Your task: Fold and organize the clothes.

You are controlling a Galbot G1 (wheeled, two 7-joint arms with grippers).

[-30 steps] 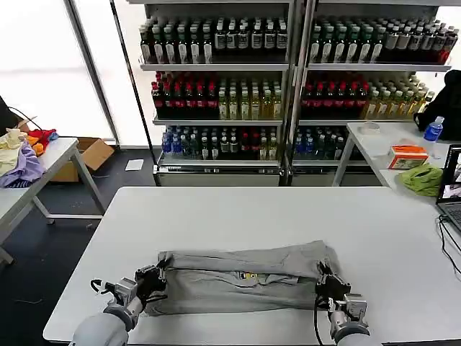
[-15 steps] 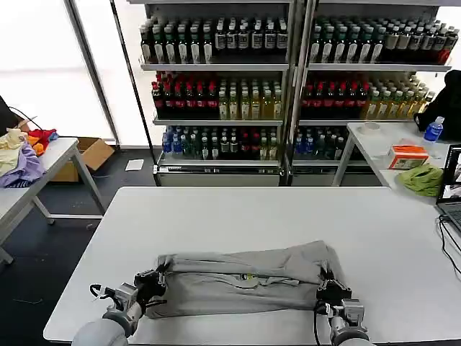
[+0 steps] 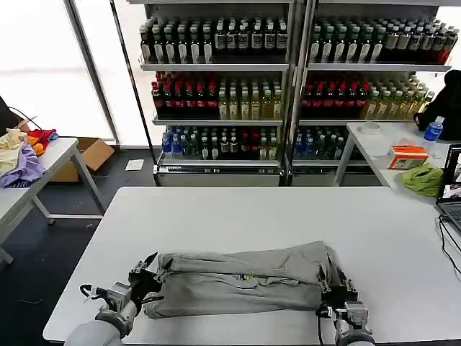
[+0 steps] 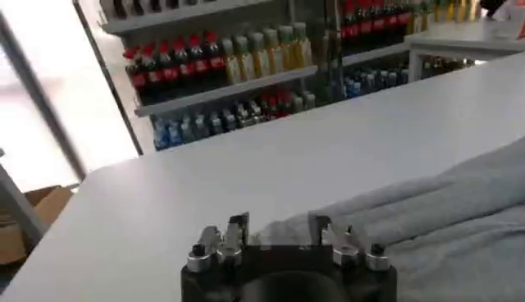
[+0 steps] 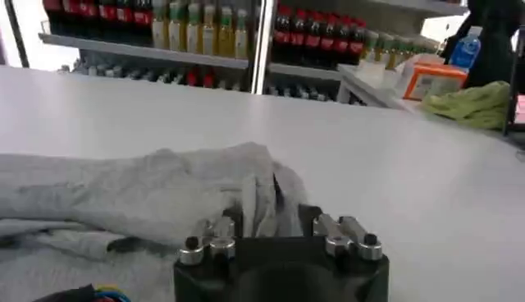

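A light grey shirt [image 3: 245, 280] lies folded into a long, rumpled band across the near part of a white table [image 3: 238, 209], running left to right close to the front edge. A small multicoloured print [image 3: 250, 276] shows near its middle.

The left gripper [image 3: 148, 268] sits at the shirt's left end, its fingers spread apart, with the cloth edge just beside them; in the left wrist view the left gripper [image 4: 279, 234] has an open gap between its fingers and the grey fabric lies just beyond. The right gripper [image 3: 338, 294] is at the shirt's right end, touching or just over the cloth; in the right wrist view its fingers [image 5: 220, 226] stand apart with a fold of the shirt rising between them, but whether they pinch it cannot be told.

Beyond the table stand tall shelves [image 3: 295, 86] packed with bottled drinks. To the left, a second table [image 3: 43, 173] carries a heap of purple, yellow and red fabrics [image 3: 21, 153], with a cardboard box [image 3: 90, 155] on the dark floor nearby. To the right, another table [image 3: 389, 151] holds a lime-green cloth [image 3: 423, 179], an orange box [image 3: 408, 156] and a blue bottle [image 3: 433, 129].
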